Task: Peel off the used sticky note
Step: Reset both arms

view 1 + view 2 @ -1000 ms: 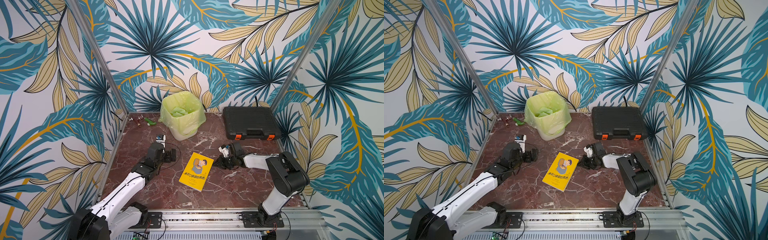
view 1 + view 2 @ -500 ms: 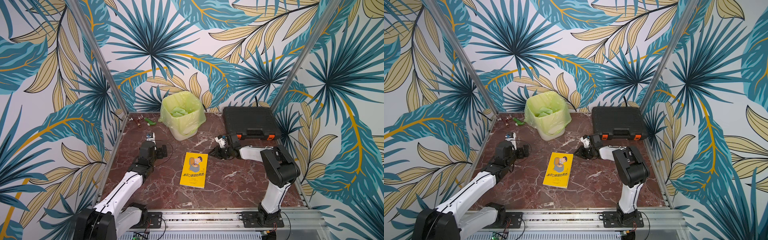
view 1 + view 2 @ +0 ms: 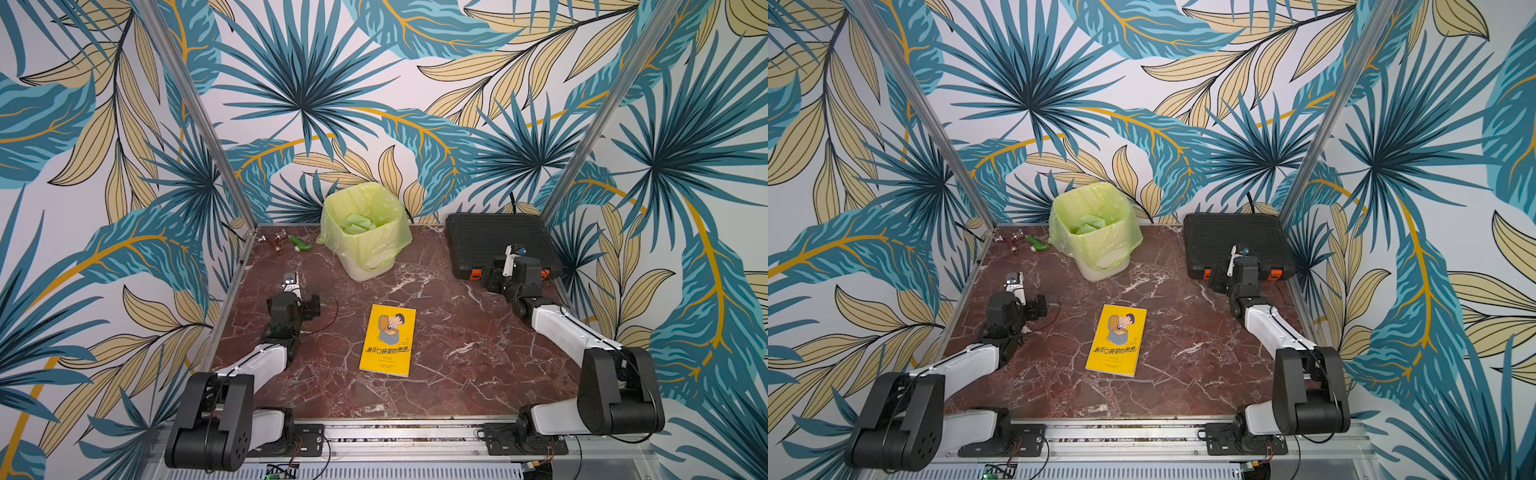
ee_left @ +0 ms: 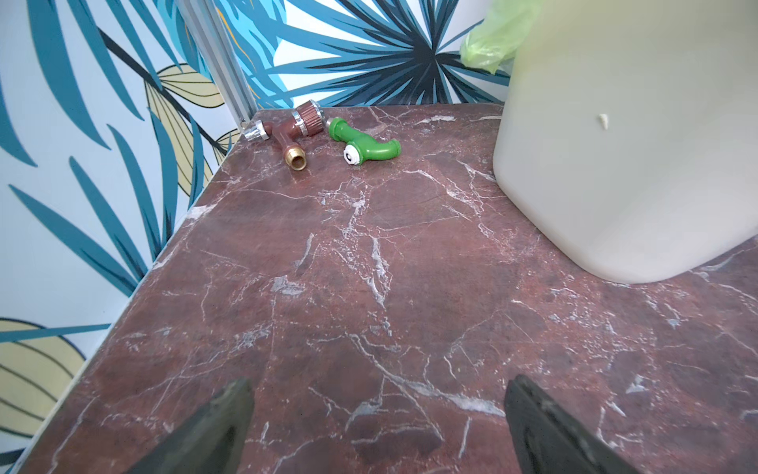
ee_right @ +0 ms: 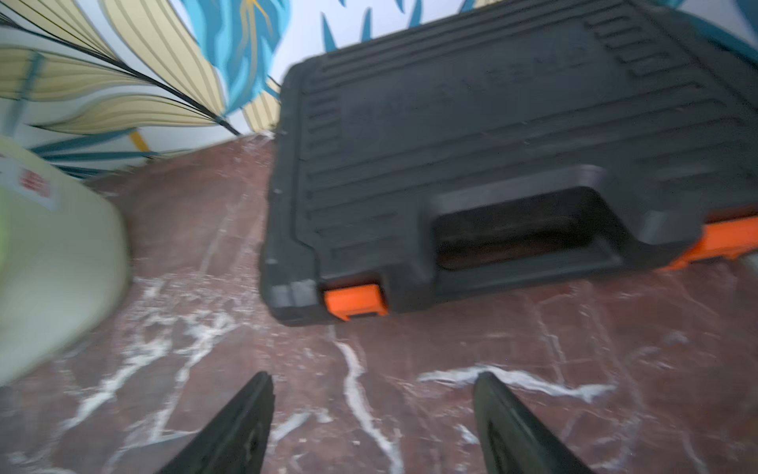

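Left hand point(image 4: 379, 381) and right hand point(image 5: 374, 375) both spread, empty, still moving at opposite desk point(image 3: 457, 332) sides, clear of central yellow book point(image 3: 388, 340); cover seemingly note-free, task likely finished.

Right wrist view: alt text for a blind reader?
A shut black case with orange latches lies on a red marble table, just beyond the open, empty right hand. A pale bin stands beside the case; the picture is blurred.

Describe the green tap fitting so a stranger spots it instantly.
Find the white bin with a green bag by the back wall. Left of it lie two tap fittings. Pick the curved green plastic fitting, nearer the bin than the brown fitting.
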